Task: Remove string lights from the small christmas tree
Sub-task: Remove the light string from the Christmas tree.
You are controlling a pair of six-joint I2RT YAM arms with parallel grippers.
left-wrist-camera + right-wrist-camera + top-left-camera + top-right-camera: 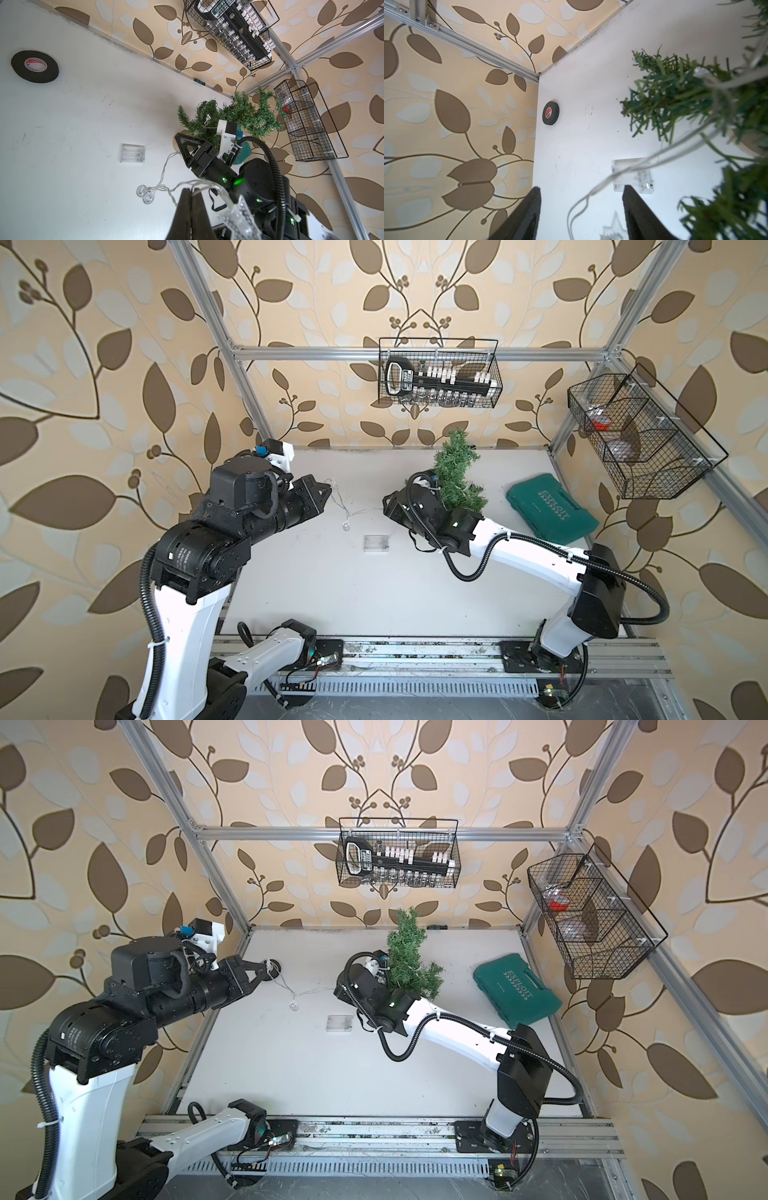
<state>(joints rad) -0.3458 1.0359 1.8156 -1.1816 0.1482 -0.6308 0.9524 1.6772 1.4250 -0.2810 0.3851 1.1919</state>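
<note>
The small christmas tree is dark green; the string lights are silvery wire with clear bulbs. The counter is white, the tape roll black with a red-and-white core, the case teal with white lettering, the wallpaper cream with brown leaves.

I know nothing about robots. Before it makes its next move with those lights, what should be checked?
1. Left tool shut on the string lights: ok, wire pinched.
2. Right tool open: ok, jaws apart, wire running between them.
3. Lights off the small christmas tree: not ok, wire runs into the branches.
4. Battery box lying free on the table: ok, apart from both tools.
5. Tree standing firm: cannot tell, base mostly hidden.
</note>
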